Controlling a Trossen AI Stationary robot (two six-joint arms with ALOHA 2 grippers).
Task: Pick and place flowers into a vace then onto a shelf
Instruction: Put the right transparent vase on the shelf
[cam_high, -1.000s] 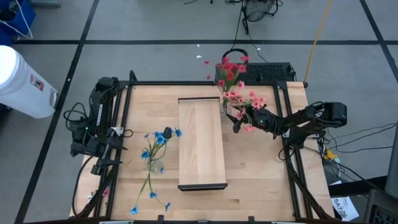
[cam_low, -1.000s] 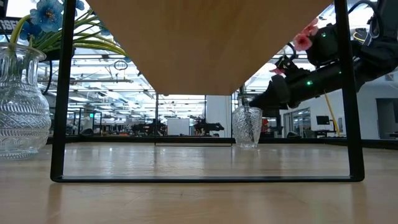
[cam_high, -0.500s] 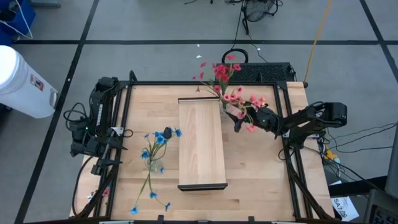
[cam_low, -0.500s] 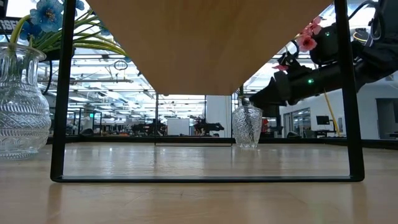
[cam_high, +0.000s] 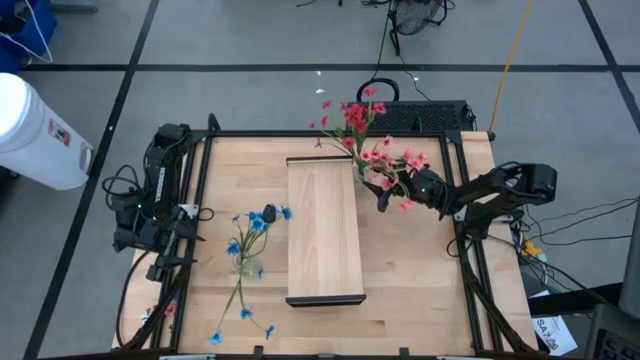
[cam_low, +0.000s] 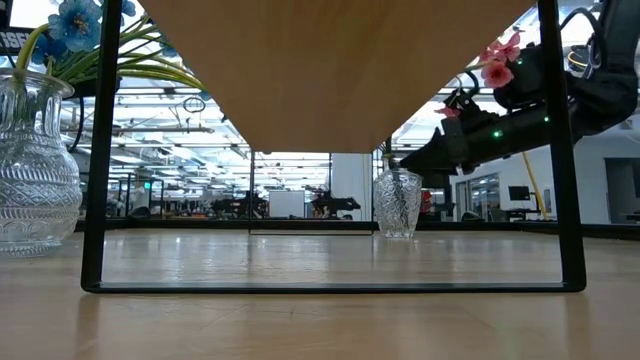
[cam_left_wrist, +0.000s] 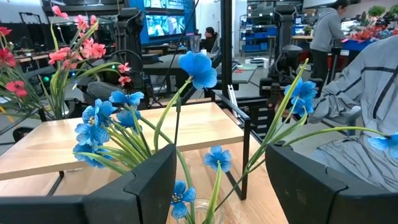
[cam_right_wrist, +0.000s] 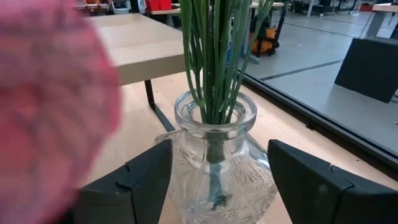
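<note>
- Right gripper (cam_high: 381, 199) hangs beside the shelf (cam_high: 323, 230), fingers spread either side of a glass vase (cam_right_wrist: 214, 168), gripping nothing.
- Red-pink flowers (cam_high: 370, 135) stand in that vase.
- Left gripper (cam_high: 192, 250), fingers apart, is across the shelf facing blue flowers (cam_left_wrist: 199, 68).

— What stands on the worktop (cam_high: 420, 270)?
— A pale wooden shelf (cam_high: 323, 228) on black legs, lengthwise down the middle. A glass vase (cam_high: 250, 265) of blue flowers (cam_high: 255, 224) stands beside its left edge.
— And on the right?
— A second glass vase (cam_right_wrist: 214, 163) holding pink flowers (cam_high: 375, 150), just beside the shelf's far right corner.
</note>
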